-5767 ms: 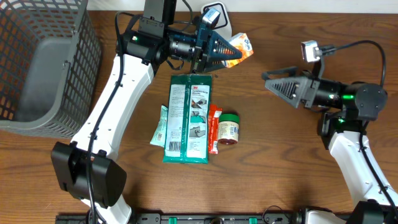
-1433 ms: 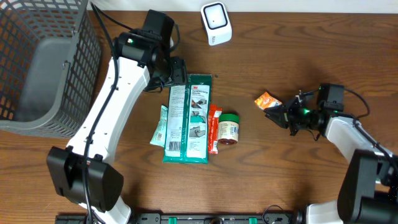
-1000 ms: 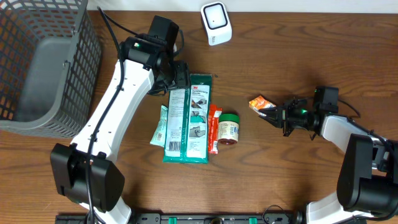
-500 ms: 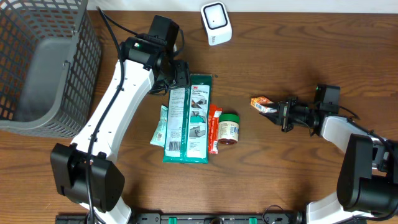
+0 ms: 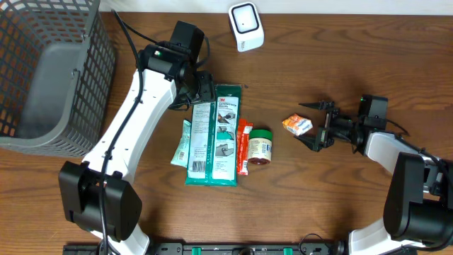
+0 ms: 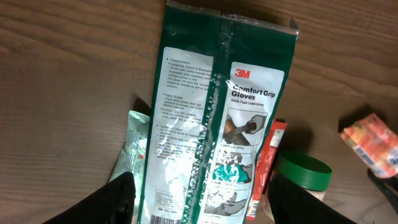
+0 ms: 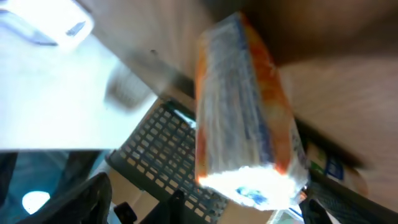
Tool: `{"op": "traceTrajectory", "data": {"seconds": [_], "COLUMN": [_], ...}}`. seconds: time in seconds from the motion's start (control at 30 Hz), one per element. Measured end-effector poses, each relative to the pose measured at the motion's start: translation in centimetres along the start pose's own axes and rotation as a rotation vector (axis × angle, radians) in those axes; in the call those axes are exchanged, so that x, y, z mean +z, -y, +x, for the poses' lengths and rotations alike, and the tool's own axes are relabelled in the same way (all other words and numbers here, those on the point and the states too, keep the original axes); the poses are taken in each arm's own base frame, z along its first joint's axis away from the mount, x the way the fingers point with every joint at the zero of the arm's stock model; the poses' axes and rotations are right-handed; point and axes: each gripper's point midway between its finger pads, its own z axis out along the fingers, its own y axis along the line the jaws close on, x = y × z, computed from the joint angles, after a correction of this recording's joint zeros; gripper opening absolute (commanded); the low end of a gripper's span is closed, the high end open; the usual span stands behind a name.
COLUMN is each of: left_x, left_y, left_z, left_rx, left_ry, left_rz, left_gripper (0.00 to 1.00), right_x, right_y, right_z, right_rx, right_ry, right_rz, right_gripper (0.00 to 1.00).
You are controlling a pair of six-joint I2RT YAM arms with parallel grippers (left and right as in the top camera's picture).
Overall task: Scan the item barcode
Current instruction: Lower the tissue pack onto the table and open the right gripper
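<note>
The right gripper's [image 5: 306,127] jaws stand spread wide, and the orange packet [image 5: 295,125] lies unclamped on the desk [image 5: 340,57] between their tips. From overhead I cannot read any print on it. The right wrist camera shows its orange-and-white end close up, but blurred. The left gripper's [image 5: 203,88] jaws are also parted and grip nothing, above the top of the green glove pack [image 5: 216,142]. Its wrist view shows the pack's lettering. The white scanner [image 5: 245,26] sits well apart.

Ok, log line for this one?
left gripper: open, over gloves | right gripper: open, packet between jaws
</note>
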Motion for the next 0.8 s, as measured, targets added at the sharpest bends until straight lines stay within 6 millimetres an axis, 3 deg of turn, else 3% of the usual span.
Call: {"op": "traceTrajectory", "data": {"seconds": [0.13, 0.23, 0.5, 0.8], "left_x": [0.0, 0.0, 0.0, 0.0], "left_y": [0.0, -0.1, -0.1, -0.1], "left_z": [0.0, -0.1, -0.2, -0.2], "left_rx": [0.000, 0.000, 0.000, 0.001], "left_ry": [0.002, 0.007, 0.009, 0.009], "left_rz": [-0.003, -0.004, -0.008, -0.008], "left_gripper": [0.69, 0.69, 0.69, 0.69], "right_x": [-0.2, -0.8, -2.7, -2.3], "right_y": [-0.6, -1.4, -4.7, -3.6], "right_z": [0.1, 0.6, 2.9, 3.0], "right_rx": [-0.062, -0.113, -0.361, -0.499], "right_ry": [0.001, 0.011, 0.090, 0.116], "right_rz": [-0.020, -0.039, -0.112, -0.058], "right_gripper": [0.91, 0.84, 0.80, 0.77]}}
